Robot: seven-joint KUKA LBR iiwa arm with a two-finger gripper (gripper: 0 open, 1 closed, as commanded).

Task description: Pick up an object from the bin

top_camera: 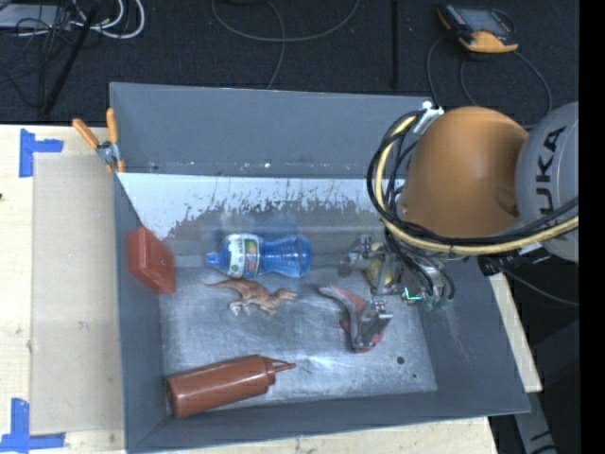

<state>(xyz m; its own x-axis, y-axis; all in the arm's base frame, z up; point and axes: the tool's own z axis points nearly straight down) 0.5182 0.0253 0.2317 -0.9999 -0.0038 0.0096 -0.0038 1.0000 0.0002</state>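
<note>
1. Arm (pixel 558 183) posture first: I reach in from the right of the bin (pixel 284 130). The rounded orange cover (pixel 463 173) on my wrist hangs above the bin's right half.
2. A loop of yellow and black cables (pixel 381 173) curves round the left side of that cover and runs down toward my wrist.
3. Below the cover my wrist points down and a little leftward, which puts my end effector (pixel 366 334) low over the right-centre of the bin floor.
4. I cannot tell whether my end effector is wide or narrow, because its dark tip merges with what lies under it.
5. A small red-and-grey thing (pixel 338 297) lies right at that tip, with a curved end sticking out to the left. I cannot tell whether I hold it or only stand beside it.
6. A tan toy dinosaur (pixel 253 296) lies near, to the left. Just behind it, a blue bottle (pixel 265 255) rests on its side.
7. A red block (pixel 151 260) leans against the left wall, well apart from me.
8. A brown squeeze bottle (pixel 222 384) lies along the front of the floor with its nozzle pointing right.
</note>
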